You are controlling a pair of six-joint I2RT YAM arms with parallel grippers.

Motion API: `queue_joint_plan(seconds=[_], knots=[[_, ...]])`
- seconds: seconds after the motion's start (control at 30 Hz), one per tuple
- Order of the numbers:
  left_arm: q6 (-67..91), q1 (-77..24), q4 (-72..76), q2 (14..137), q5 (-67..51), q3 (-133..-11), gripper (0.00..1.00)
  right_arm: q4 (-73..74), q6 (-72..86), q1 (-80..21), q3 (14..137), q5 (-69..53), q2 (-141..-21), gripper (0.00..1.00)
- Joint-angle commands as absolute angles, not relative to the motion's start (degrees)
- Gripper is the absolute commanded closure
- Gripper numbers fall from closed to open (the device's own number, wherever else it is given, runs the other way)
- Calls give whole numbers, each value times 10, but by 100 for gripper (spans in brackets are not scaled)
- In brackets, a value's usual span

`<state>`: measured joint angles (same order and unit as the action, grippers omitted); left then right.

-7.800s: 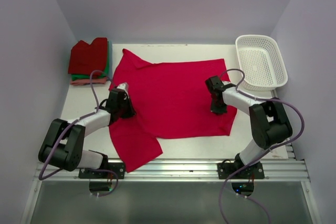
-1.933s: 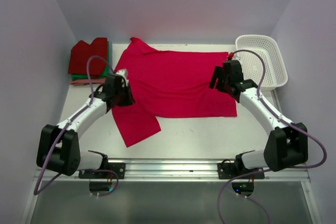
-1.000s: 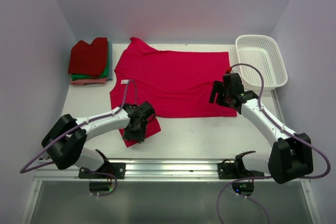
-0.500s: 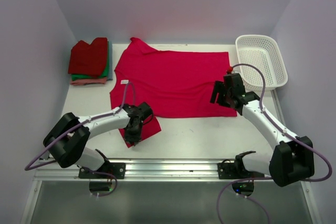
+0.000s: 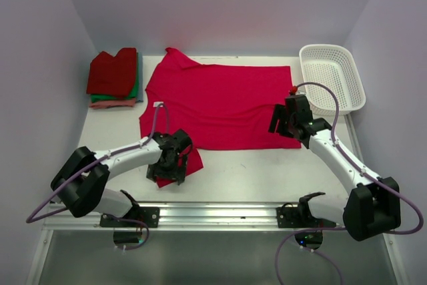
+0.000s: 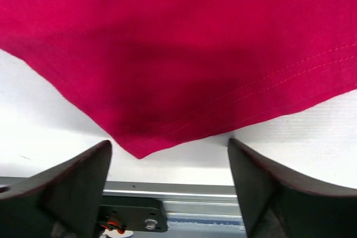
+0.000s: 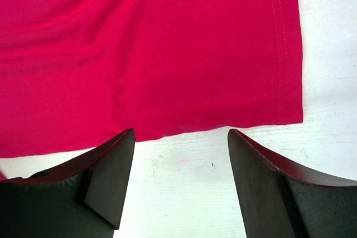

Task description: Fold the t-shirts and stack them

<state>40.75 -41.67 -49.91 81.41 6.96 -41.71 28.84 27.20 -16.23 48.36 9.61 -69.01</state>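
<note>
From above, the crimson t-shirt (image 5: 220, 101) lies spread flat on the table (image 5: 267, 171), reaching away from both sets of fingers. The left gripper (image 5: 170, 168) hangs over the sleeve at the shirt's near left corner. The right gripper (image 5: 283, 119) sits at its near right edge. The folded t-shirts (image 5: 115, 78) are stacked well beyond the left fingers and to their left. A white basket (image 5: 353, 85) stands beyond the right fingers, to their right.

In the left wrist view, the fingers (image 6: 72, 188) are spread wide and grasp nothing. The sleeve's pointed corner dips toward the gap between the tips, with cloth filling everything beyond.

In the right wrist view, the fingers (image 7: 106, 176) are likewise released and wide apart over bare table. The shirt's hem runs just beyond the tips, and its corner lies past the right finger.
</note>
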Motion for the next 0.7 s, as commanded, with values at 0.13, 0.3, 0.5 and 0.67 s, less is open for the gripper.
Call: queue_joint_plan(seconds=[0.13, 0.3, 0.5, 0.67], knots=[[409, -412, -484, 796, 84, -413, 11, 294, 272, -165, 491, 113, -696, 29], [374, -378, -449, 815, 47, -413, 25, 295, 270, -165, 490, 115, -694, 29], [345, -338, -435, 828, 7, -410, 34, 296, 270, -165, 489, 114, -692, 30], [333, -332, -431, 837, -15, -407, 49, 298, 270, -164, 487, 117, -690, 31]])
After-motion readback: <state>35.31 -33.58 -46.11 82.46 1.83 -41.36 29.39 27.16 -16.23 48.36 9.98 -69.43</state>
